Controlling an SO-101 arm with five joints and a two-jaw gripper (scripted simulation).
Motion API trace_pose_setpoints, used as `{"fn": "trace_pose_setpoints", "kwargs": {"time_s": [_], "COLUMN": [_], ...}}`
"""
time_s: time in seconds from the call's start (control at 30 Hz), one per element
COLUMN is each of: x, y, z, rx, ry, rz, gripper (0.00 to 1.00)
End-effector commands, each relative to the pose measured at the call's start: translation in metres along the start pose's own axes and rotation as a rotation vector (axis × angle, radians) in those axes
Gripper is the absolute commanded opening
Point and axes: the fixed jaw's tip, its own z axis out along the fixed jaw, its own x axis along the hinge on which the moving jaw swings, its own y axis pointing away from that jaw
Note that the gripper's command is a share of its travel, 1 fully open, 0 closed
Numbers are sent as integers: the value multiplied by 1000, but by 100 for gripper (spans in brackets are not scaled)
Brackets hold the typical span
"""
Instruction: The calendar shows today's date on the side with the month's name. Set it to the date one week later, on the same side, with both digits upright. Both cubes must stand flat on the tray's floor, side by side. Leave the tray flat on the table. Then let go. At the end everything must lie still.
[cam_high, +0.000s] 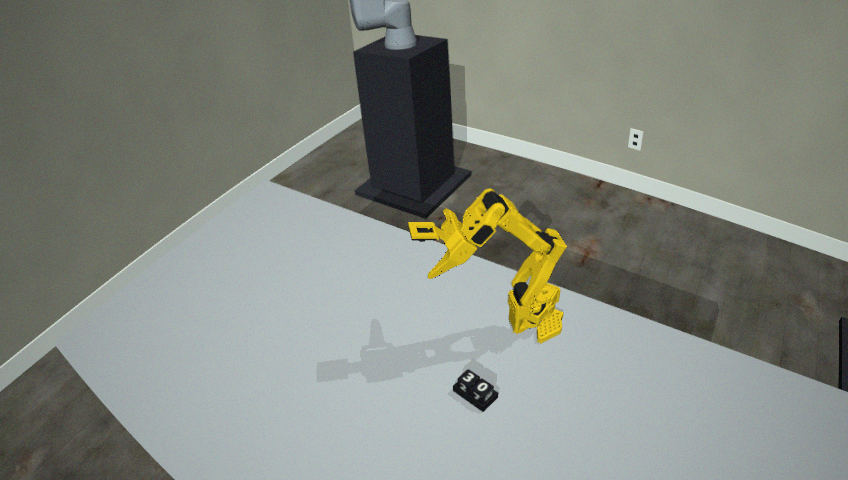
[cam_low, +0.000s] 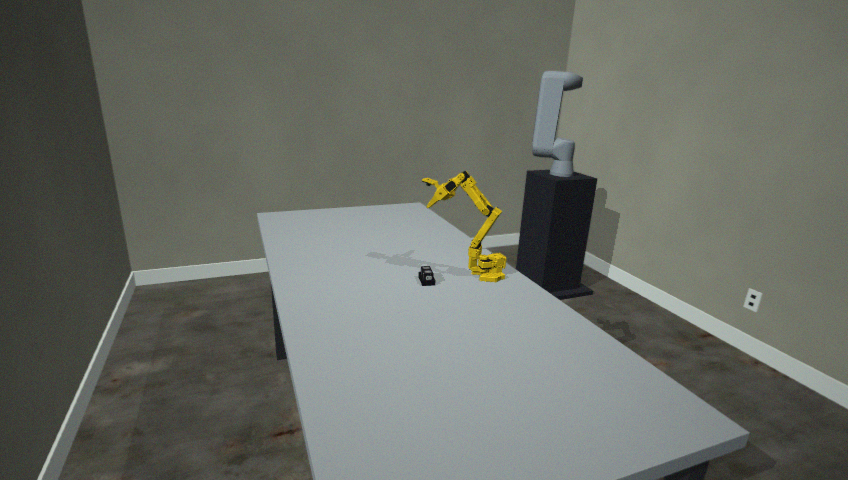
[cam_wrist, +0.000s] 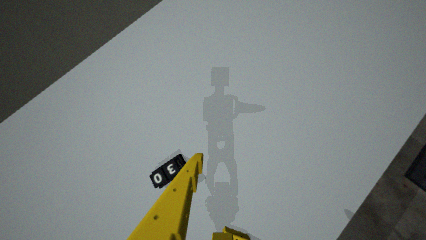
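Standing on the floor behind the bench (cam_high: 238, 309) is a tall black box (cam_high: 404, 118) with a grey robot arm (cam_low: 553, 118) on top of it. A white wall plug (cam_high: 634, 138) sits on the wall to the right. Nothing stands between the yellow arm and the calendar. Only the arm's grey shadow (cam_high: 404, 356) lies on the bench there.

The yellow arm (cam_high: 523, 237) has its foot near the back edge of the bench. It goes up, bends at the elbow and reaches out to the left, high in the air. The tool (cam_high: 431, 252) at its end points down and to the left. Its two jaws are spread wide apart and hold nothing. It is well apart from the calendar.

The black tray (cam_high: 484, 403) lies flat on the bench, in front of the arm's foot. Two black cubes stand in it, side by side and touching. From the top view the left cube (cam_high: 468, 378) shows a white 3 and the right cube (cam_high: 483, 388) shows a white 0. In the wrist view the yellow finger (cam_wrist: 175, 205) covers one corner of the calendar. The month's name is too small to read.
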Motion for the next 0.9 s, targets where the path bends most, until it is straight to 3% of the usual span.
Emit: {"fn": "trace_pose_setpoints", "kwargs": {"time_s": [0.0,0.33,0.87], "x": [-2,8,33], "y": [5,13,30], "z": [-2,5,19], "rx": [-18,-47,-141], "ry": [-34,-4,39], "rz": [-97,-340,-939], "gripper": [93,89,78]}}
